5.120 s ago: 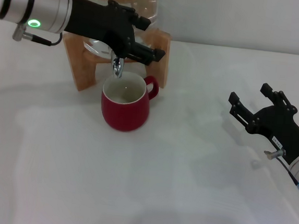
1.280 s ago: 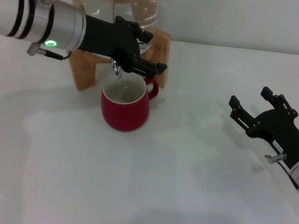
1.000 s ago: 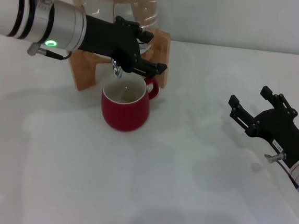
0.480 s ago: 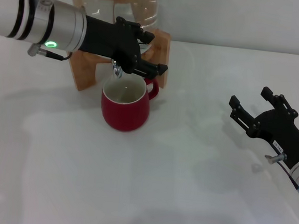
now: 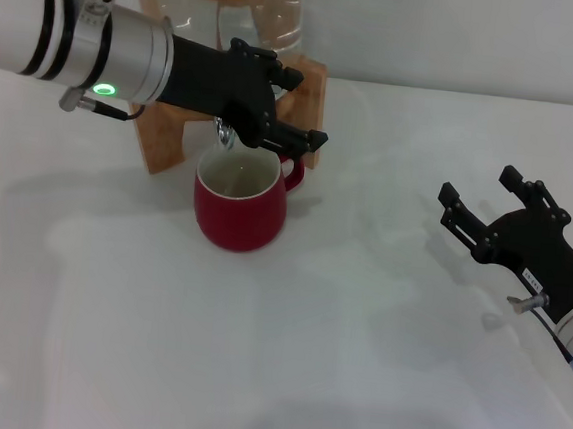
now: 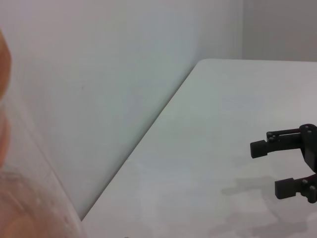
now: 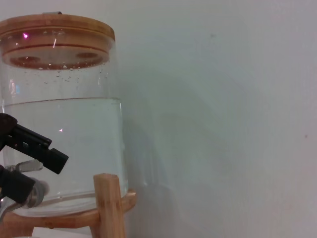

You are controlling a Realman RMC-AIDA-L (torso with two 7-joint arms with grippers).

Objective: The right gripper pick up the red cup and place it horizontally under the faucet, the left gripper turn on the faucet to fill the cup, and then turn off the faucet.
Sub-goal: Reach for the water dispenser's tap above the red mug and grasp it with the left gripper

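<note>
Left hand point(image 5: 276, 103), fingers spread, is working what seems the stiff little lever of the faucet point(image 5: 223, 132), upper left, above the red cup point(image 5: 240, 200).

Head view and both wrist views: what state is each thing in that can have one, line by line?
Squat glossy red cup: upright under the spout, held by nobody.
Small chrome faucet: spout over the cup; flow not discernible.
Clear water jug: partly full, wooden lid on, on its wooden stand.
Left gripper: at the faucet, fingers apart.
Right gripper: open, empty, away from the cup.
</note>
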